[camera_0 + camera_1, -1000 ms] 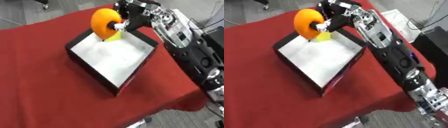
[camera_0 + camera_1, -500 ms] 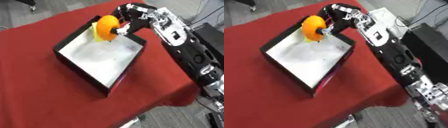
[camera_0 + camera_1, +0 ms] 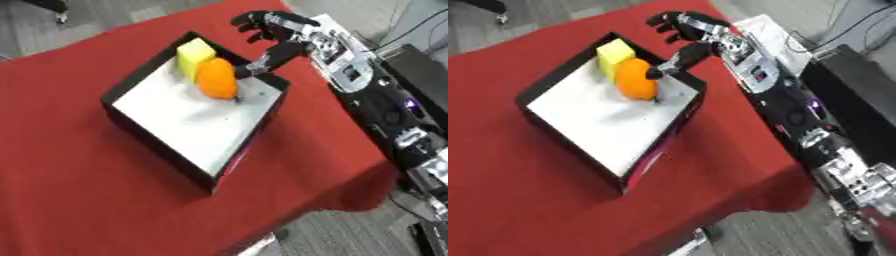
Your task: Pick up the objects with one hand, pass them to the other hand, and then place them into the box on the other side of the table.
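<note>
- Inside the box (image 3: 154, 131), at its far end, the orange object (image 3: 216, 79) lies on the white floor, touching the yellow block (image 3: 194, 52) that sits in the far corner.
- My right hand (image 3: 273, 34) hangs over the far right rim with its fingers spread apart and nothing in them; the thumb tip looks close to the orange object, and I cannot tell whether it touches.
- I judge the placing step as good as done for this item: the orange object rests in the box and my hand is unclamped above it.
- My left hand shows in neither view, so I can say nothing of it.
- The next move, as I read it, calls for lifting the right hand straight up and back over the rim, keeping the thumb off the orange object so it does not roll along the floor.
- After that I would look for another object to pick up, but none shows on the red tablecloth (image 3: 61, 190) in these views.
- The box has black walls, and the far rim and right wall are the things most likely to catch a finger on the way out.
- Off the table's right edge, beside my forearm, stands dark equipment (image 3: 859, 90) with cables; it is well apart from the box but close to my arm, so I would not swing the elbow outward.
- The box sits askew, near the far edge of the table.
</note>
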